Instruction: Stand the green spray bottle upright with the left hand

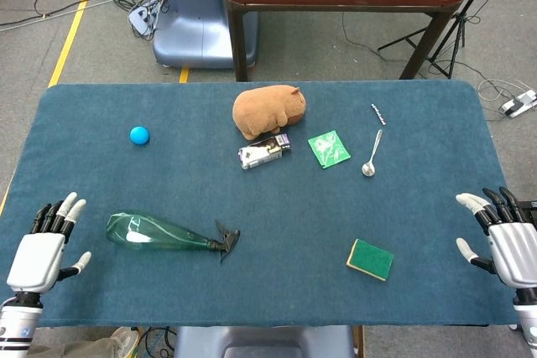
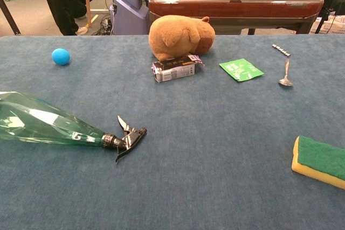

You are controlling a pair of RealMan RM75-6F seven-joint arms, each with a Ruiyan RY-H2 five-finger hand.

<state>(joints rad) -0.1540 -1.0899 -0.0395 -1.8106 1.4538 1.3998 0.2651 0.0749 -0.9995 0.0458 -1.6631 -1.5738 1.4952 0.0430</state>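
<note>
The green spray bottle (image 1: 159, 234) lies on its side on the blue table, its black trigger nozzle (image 1: 225, 241) pointing right. The chest view shows the same bottle (image 2: 43, 125) at the left edge, nozzle (image 2: 126, 137) toward the middle. My left hand (image 1: 44, 249) hovers at the table's front left corner, fingers spread, empty, a short way left of the bottle's base. At the front right edge my right hand (image 1: 507, 241) is open too and holds nothing. Neither hand shows in the chest view.
A blue ball (image 1: 139, 135) lies at the back left. A brown plush animal (image 1: 268, 111), a small carton (image 1: 263, 152), a green packet (image 1: 328, 148), a spoon (image 1: 371, 157) and a green-and-yellow sponge (image 1: 370, 259) lie to the bottle's right.
</note>
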